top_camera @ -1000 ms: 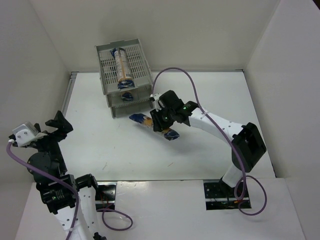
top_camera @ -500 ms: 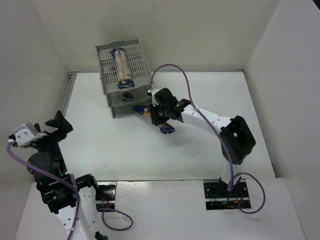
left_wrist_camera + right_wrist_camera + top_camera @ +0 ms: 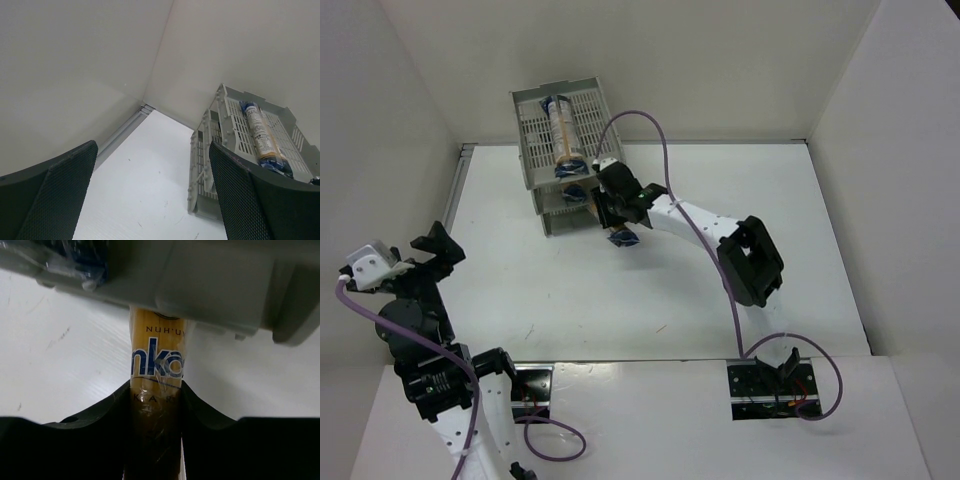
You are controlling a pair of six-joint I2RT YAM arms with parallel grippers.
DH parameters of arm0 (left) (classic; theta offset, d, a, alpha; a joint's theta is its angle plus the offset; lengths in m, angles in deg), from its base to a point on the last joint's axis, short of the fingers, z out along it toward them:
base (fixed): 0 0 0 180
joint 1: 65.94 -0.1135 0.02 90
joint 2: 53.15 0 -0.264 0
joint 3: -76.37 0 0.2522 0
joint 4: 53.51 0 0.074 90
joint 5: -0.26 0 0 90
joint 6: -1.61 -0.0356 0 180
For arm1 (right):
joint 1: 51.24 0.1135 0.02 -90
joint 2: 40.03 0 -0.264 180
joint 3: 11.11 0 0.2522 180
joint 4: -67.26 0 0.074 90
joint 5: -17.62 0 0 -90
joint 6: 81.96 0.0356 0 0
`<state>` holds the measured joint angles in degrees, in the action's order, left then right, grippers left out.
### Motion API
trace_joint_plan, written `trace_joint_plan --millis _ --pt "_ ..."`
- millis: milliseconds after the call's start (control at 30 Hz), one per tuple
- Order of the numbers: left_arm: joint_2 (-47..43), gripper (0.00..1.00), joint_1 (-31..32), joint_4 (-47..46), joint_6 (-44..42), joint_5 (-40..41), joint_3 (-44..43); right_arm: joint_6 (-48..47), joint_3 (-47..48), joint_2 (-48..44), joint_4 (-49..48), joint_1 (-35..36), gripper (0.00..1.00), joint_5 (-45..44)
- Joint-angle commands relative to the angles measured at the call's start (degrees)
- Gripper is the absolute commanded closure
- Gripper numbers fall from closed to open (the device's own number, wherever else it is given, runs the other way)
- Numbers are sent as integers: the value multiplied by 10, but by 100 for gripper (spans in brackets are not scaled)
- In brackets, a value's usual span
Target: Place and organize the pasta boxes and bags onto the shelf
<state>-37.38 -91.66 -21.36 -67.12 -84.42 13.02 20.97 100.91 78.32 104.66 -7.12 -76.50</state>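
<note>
The light grey shelf (image 3: 542, 118) stands at the back left. One pasta packet (image 3: 563, 132) lies lengthwise on its top tray, and a blue end of another packet (image 3: 576, 192) shows in a tier below. My right gripper (image 3: 608, 208) is at the shelf's front right corner, shut on a third packet (image 3: 156, 365); its far end passes under a tray edge (image 3: 215, 282), and its near blue end (image 3: 624, 238) sticks out behind the fingers. My left gripper (image 3: 430, 250) hangs open by the left wall, holding nothing. From it I see the shelf (image 3: 216, 145) and the top packet (image 3: 262, 137).
White enclosure walls close in on the left, back and right. A metal strip (image 3: 460, 190) runs along the table's left edge. A purple cable (image 3: 650, 125) arches over the right arm beside the shelf.
The right arm has stretched up and left, carrying its packet from the table's middle to the shelf's front, with the far end now under a tray. The left arm has stayed put.
</note>
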Motion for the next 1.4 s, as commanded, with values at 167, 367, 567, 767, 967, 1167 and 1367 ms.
trace_joint_plan --millis 167,367,567,767,967,1167,1367 --pt "13 1 -9 -41 -12 20 18 103 115 56 -35 41 100 -107" --pt "18 1 -14 -66 -12 20 36 126 163 96 -28 59 100 -162" --pt "29 1 -9 -97 -12 4 57 112 144 109 -35 76 55 -134" --pt "23 1 -9 -97 -12 -7 63 41 105 70 -46 76 6 -87" --pt "13 1 -4 -92 -7 -7 68 -82 12 -6 -46 76 52 67" --pt "0 1 -4 -74 -2 -7 73 -263 -125 -86 9 99 100 147" --pt "0 1 7 -79 -2 -7 91 -318 -209 -106 15 123 100 171"
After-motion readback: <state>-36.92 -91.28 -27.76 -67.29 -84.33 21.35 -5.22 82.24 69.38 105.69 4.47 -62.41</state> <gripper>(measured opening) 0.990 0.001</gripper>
